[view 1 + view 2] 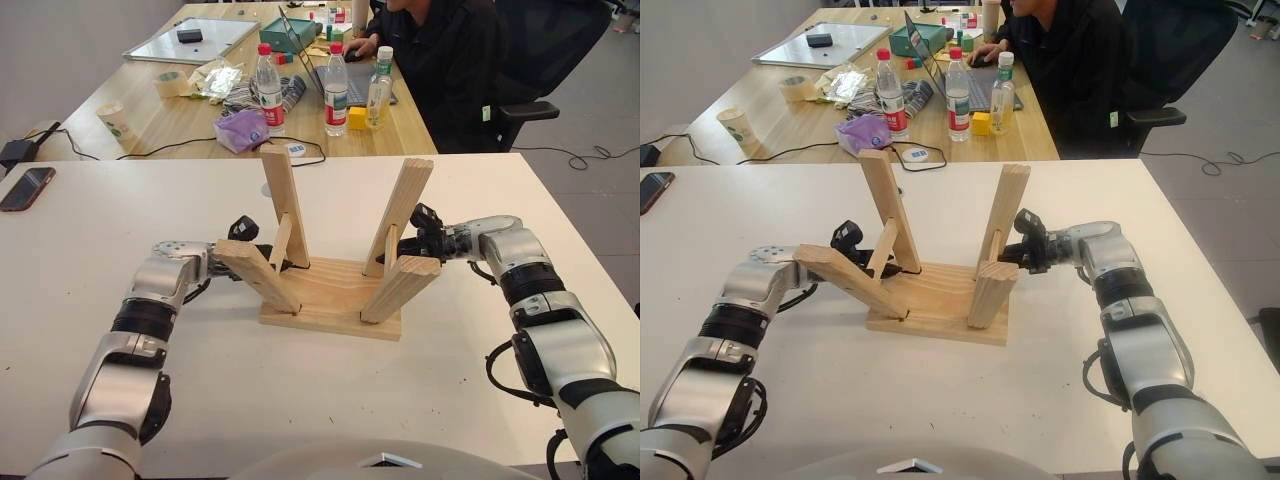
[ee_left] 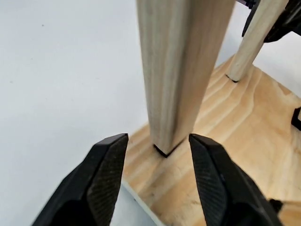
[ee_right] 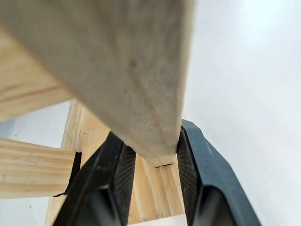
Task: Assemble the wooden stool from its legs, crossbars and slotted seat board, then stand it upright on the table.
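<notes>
Pale wooden slotted seat board [image 1: 330,300] lies flat as base; right hand [image 3: 149,136] clamps a right-side wooden leg [image 3: 117,61] steady, left hand [image 2: 157,141] gapes around a left-side wooden leg [image 2: 183,70].

White desk [image 1: 330,400]. Seat board [image 1: 330,290] lies flat on it, approx mid-desk, slotted face up, long side across the desk. Phone [image 1: 27,187] flat on desk, well left of the board & a bit beyond it, at desk's left edge, screen dark. Black plug block [image 1: 18,152] just past the phone, further from the board. Thin black cable [image 1: 150,153] runs along the far edge, beyond-left of the board; can't tell if it's on this desk or the next.
</notes>
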{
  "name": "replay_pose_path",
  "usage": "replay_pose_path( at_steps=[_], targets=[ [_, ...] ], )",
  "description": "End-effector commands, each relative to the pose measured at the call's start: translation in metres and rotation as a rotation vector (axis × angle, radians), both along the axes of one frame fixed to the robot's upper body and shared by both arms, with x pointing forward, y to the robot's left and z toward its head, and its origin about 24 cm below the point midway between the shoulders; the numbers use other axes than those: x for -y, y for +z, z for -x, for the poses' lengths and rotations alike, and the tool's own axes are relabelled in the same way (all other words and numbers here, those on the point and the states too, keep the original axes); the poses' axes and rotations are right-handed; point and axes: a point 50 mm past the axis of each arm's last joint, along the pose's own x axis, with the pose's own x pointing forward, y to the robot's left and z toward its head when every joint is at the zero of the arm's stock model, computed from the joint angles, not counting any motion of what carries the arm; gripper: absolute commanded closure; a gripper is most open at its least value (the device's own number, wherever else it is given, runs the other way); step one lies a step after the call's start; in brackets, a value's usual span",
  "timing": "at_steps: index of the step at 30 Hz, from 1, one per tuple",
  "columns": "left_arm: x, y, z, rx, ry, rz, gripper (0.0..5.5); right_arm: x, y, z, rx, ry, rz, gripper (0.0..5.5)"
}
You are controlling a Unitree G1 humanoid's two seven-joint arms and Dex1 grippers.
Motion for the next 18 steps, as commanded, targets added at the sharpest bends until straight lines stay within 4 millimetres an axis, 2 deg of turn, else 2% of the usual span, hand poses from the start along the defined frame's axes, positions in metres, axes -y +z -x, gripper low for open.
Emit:
replay_pose_path(
  at_steps=[1,11,14,18],
  targets=[
    [0.005,0.003,-0.010,0.028,-0.017,0.006,3.13,-0.010,-0.004,0.002,-0.027,0.045,0.012,4.24],
    [0.012,0.010,-0.020,-0.001,-0.037,0.139,3.13,-0.013,-0.007,0.004,-0.046,0.057,0.015,4.42],
    [0.013,0.008,-0.016,-0.081,-0.073,0.178,3.55,-0.012,-0.009,0.002,-0.079,0.042,0.033,4.42],
    [0.010,0.004,-0.003,-0.261,-0.075,0.215,3.61,-0.012,-0.006,0.001,-0.169,0.023,-0.006,4.42]
  ],
)
